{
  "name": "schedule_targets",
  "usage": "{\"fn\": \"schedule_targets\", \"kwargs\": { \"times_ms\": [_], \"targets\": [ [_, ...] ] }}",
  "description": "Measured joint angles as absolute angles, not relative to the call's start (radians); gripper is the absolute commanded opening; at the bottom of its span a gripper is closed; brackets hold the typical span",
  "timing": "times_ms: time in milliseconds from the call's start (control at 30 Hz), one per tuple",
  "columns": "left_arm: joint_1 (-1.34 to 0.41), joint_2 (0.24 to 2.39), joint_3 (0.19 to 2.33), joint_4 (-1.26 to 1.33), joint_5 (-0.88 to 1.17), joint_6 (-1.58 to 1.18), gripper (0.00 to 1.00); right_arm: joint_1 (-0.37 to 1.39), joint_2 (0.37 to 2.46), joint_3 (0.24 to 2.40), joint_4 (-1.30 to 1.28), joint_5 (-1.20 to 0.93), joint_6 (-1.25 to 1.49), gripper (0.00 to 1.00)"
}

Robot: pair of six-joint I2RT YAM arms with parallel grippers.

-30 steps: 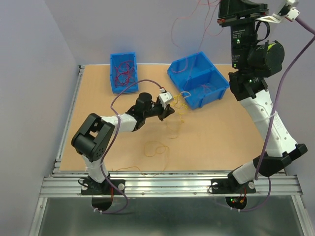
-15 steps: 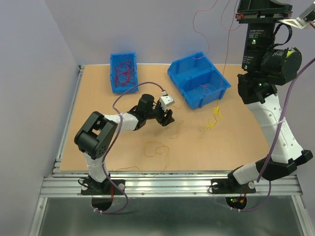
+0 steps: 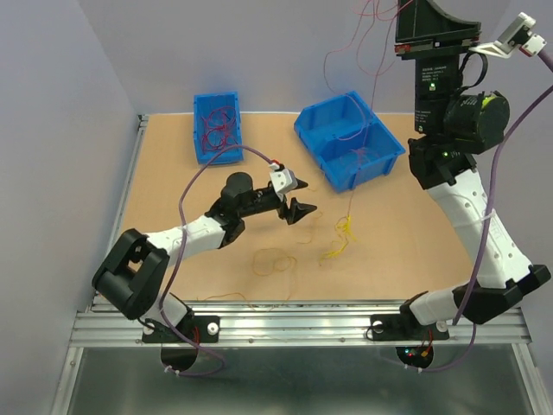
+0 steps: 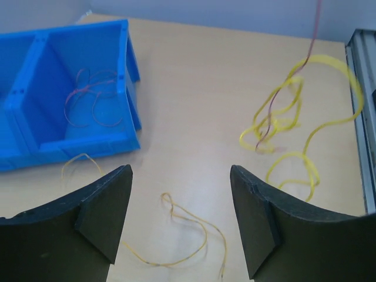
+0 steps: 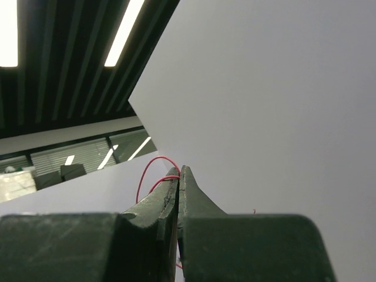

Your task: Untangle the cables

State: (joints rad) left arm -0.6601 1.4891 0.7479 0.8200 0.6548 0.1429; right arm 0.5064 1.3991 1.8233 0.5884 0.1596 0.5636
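Observation:
My right gripper (image 5: 179, 171) is raised high above the table and shut on a dark red cable (image 5: 147, 170). Red strands (image 3: 373, 52) hang down from it to a yellow tangle of cables (image 3: 339, 238), which dangles at table level right of my left gripper (image 3: 298, 210). In the left wrist view that tangle (image 4: 282, 117) lies ahead on the right, with a red strand (image 4: 311, 41) rising from it. My left gripper (image 4: 181, 173) is open, well above the table, and a single loose yellow cable (image 4: 188, 235) lies on the board between its fingers.
A blue two-compartment bin (image 3: 321, 130) holding a few red wires stands at the back centre. A small blue bin (image 3: 200, 143) with red wires stands at the back left. A yellow loop (image 3: 272, 259) lies near the front. The table's metal rail (image 3: 302, 324) runs along the near edge.
My left gripper has opened and risen. The yellow tangle, earlier at its fingers, now hangs from the raised right gripper and has swung right and towards the front.

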Motion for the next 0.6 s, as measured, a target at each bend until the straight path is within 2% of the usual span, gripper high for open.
{"fn": "schedule_targets", "kwargs": {
  "times_ms": [167, 333, 433, 467, 500, 600],
  "targets": [
    [-0.662, 1.398, 0.754, 0.874, 0.68, 0.092, 0.8, 0.506, 1.424, 1.815, 0.592, 0.111, 0.643, 0.01],
    [-0.675, 1.43, 0.85, 0.925, 0.706, 0.038, 0.77, 0.506, 1.462, 1.817, 0.605, 0.07, 0.701, 0.01],
    [-0.694, 1.492, 0.909, 0.947, 0.698, 0.027, 0.71, 0.51, 1.493, 1.819, 0.606, 0.049, 0.731, 0.0],
    [-0.699, 1.53, 0.939, 0.952, 0.687, 0.025, 0.62, 0.512, 1.501, 1.819, 0.606, 0.046, 0.739, 0.01],
    [-0.702, 1.567, 0.966, 0.951, 0.671, 0.025, 0.59, 0.515, 1.512, 1.821, 0.606, 0.043, 0.746, 0.0],
    [-0.71, 1.663, 1.039, 0.92, 0.574, 0.036, 0.59, 0.525, 1.531, 1.829, 0.604, 0.038, 0.758, 0.0]
  ]
}}
